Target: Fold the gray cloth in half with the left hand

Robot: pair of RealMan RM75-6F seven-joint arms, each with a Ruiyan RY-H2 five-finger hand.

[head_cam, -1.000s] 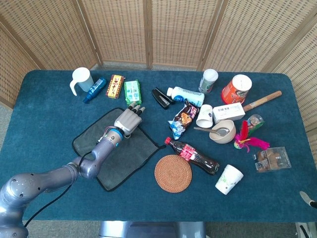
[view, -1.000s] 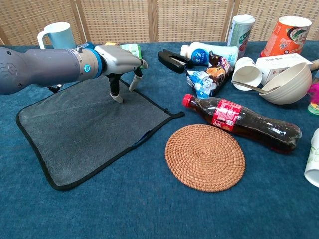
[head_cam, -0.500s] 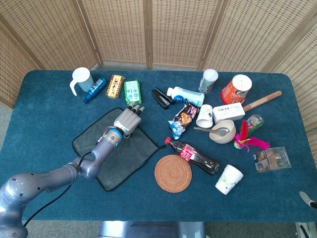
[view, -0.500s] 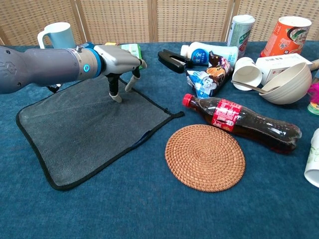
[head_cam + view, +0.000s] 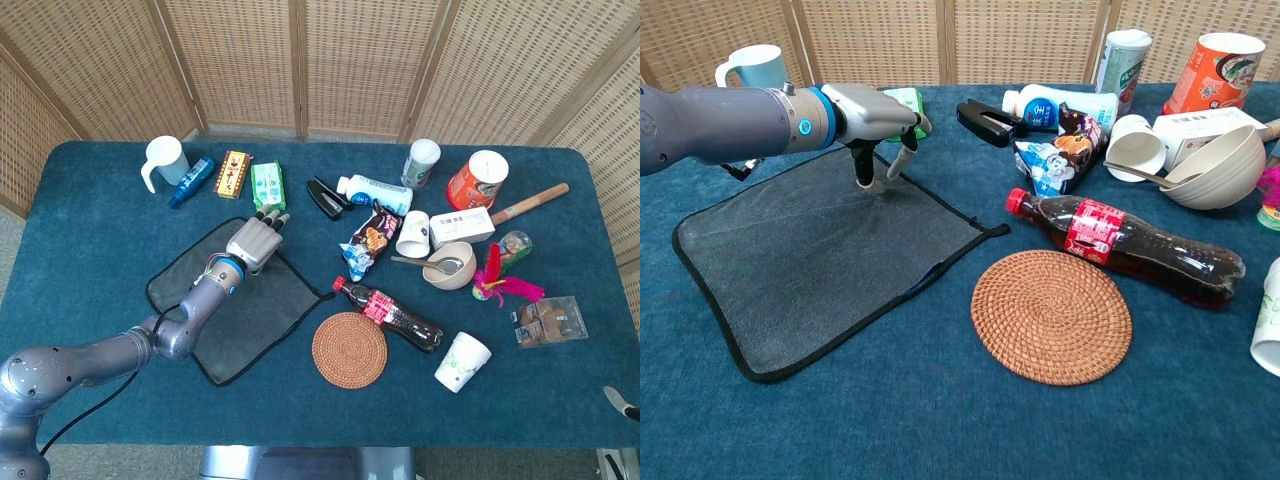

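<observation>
Left robot hand [image 5: 872, 115] palm-down, fingers apparently touching gray cloth [image 5: 820, 255] far edge

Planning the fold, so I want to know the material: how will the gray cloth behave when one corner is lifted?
The gray cloth lies flat and thin on the table, so it will probably droop limply rather than hold shape. Its bound black edge may stiffen the rim slightly. It looks light; the left hand, fingertips down near the far corner, might drag it while pinching.

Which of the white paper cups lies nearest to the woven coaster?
The patterned paper cup at the table's near right, beside the cola bottle's base; the other cup lies behind the bottle.
</observation>
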